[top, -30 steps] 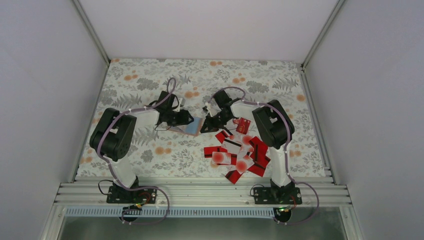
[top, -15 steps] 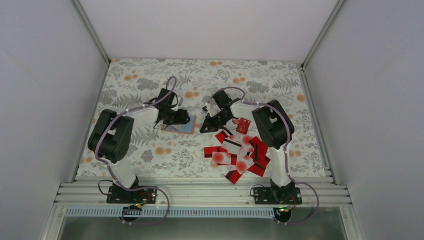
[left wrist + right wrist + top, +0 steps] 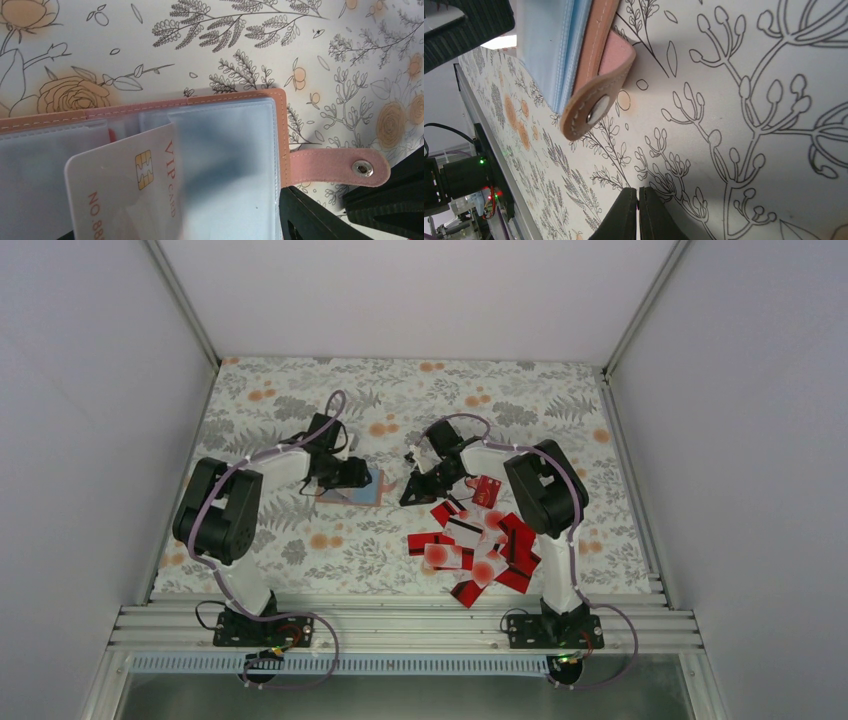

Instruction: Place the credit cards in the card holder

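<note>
Credit cards (image 3: 480, 545), thin red ones w/ black stripe & white ones w/ red blot, lie heaped on the floral-print counter (image 3: 300, 410) toward its near-right corner. Tan-pink leather card holder (image 3: 230, 160) w/ clear plastic sleeves lies open mid-counter, left of centre. Left tool (image 3: 358, 478) is over it, fingers apart. Right tool (image 3: 639, 196) is just beside the holder's snap strap (image 3: 594, 107), fingers together, empty. A white chip card marked VIP (image 3: 125, 185) sits partway in a sleeve.
</note>
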### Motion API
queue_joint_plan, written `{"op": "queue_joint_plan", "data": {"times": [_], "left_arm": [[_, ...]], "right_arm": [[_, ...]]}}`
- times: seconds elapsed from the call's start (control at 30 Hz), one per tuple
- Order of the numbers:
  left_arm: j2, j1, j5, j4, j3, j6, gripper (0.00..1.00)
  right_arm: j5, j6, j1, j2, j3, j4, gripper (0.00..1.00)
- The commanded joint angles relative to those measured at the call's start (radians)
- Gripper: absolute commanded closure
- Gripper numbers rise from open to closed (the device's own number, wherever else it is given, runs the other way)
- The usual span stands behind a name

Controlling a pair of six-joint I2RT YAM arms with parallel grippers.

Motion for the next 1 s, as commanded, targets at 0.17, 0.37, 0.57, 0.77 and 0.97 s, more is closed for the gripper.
{"op": "queue_joint_plan", "data": {"times": [0.17,0.37,0.57,0.77,0.97], "left_arm": [[-0.047,0.052,0.005,-0.093,0.038,0.035,0.36],[-0.059,0.093,0.069,-0.106,0.042,0.043,0.36],[-0.053,0.105,0.092,-0.104,0.034,0.069,0.45],[-0.051,0.108,0.056,-0.108,0.017,0.080,0.62],[-0.063,0.114,0.000,-0.124,0.012,0.096,0.63]], "right_arm": [[0.085,-0.005,0.019,0.041,-0.025,-0.021,0.96],[0.083,-0.005,0.020,0.042,-0.021,-0.022,0.96],[0.087,-0.003,0.020,0.041,-0.025,-0.021,0.96],[0.088,0.001,0.022,0.039,-0.026,-0.022,0.96],[0.085,0.006,0.025,0.046,-0.019,-0.020,0.96]]}}
